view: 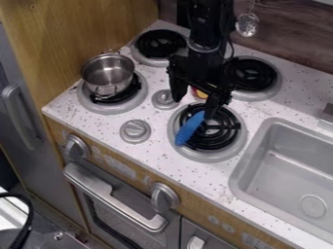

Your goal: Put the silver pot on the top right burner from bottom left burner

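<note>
While wide open and empty, bring gripper (193, 106) over pot (107, 71) on bottom left burner (112, 109), straddle one side squarely, close firmly, lift level.

This is a toy kitchen: four coil burners (224, 132) sit on a speckled white table (156, 158), with a grey sink (286, 170) at 4 o'clock, an oven door (120, 216) at 7 o'clock and a slotted ladle (247, 25) hanging at 1 o'clock.
</note>
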`<move>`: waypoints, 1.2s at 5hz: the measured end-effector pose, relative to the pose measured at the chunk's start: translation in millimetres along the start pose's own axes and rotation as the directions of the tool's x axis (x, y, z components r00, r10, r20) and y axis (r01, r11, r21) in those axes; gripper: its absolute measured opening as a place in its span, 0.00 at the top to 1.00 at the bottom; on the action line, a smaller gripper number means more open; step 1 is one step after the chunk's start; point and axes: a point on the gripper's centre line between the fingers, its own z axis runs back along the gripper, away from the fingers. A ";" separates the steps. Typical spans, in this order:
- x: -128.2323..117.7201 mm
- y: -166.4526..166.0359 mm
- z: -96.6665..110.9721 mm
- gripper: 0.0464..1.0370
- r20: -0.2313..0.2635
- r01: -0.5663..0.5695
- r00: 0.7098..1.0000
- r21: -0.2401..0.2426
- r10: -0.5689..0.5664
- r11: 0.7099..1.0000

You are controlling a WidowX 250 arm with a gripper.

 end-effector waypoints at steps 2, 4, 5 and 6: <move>5.4 20.4 -8.6 0.04 -0.019 -0.047 0.999 0.000 0.047 0.999; 31.4 87.5 -18.9 0.04 -0.009 -0.195 0.981 0.012 0.195 0.981; 35.3 125.1 -31.5 0.04 -0.032 -0.271 0.962 0.031 0.272 0.962; 34.1 151.3 -44.0 0.04 -0.061 -0.319 0.945 0.055 0.322 0.946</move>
